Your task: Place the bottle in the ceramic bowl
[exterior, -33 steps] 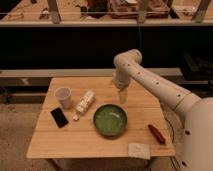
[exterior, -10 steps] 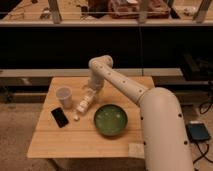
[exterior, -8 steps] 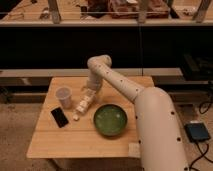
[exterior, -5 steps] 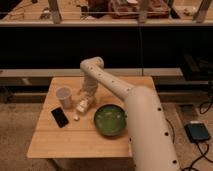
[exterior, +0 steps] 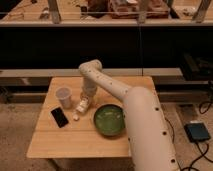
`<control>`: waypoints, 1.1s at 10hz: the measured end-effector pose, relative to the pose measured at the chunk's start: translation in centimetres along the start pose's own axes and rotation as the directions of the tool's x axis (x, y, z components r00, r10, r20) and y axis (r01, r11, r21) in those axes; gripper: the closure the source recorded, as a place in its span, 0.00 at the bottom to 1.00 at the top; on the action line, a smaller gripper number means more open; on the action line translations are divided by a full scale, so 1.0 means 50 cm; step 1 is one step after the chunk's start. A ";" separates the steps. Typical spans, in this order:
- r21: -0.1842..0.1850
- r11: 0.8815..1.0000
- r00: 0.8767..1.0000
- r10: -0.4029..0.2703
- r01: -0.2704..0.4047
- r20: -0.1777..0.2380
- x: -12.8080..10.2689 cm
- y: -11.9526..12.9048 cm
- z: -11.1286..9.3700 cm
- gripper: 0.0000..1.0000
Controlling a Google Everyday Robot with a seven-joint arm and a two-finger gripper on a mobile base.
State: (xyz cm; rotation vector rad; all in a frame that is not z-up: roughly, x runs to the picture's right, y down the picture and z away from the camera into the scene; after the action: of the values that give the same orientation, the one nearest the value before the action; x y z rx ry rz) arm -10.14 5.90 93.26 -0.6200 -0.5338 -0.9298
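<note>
The small white ribbed bottle [exterior: 82, 106] lies on the wooden table [exterior: 65, 140], just left of the glossy green ceramic bowl [exterior: 109, 120]. My gripper [exterior: 86, 97] hangs at the end of the white arm, directly over the far end of the bottle and close to it. The arm reaches in from the lower right across the table, passing over the bowl's right side. The bowl holds nothing.
A translucent white plastic cup [exterior: 63, 95] stands left of the gripper. A black phone [exterior: 59, 117] lies flat at the front left. A small white piece [exterior: 76, 117] lies by the bottle's near end. A dark shelf runs behind the table.
My arm has swung left from over the table's right back side, across the bowl, and has come down over the bottle. The bottle, bowl, cup and phone have stayed in place.
</note>
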 end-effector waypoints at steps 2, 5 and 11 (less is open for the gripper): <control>0.020 1.000 1.000 0.019 -0.019 -0.013 -0.011 0.000 -0.066 0.77; 0.034 0.996 0.995 0.088 -0.087 -0.035 0.003 0.052 -0.165 0.91; 0.037 0.987 0.986 0.159 -0.157 -0.046 -0.082 0.209 -0.260 0.91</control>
State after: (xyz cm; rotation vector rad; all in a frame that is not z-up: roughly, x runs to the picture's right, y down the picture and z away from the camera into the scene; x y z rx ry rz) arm -1.24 3.94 78.75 -0.5989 -0.4490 -0.7826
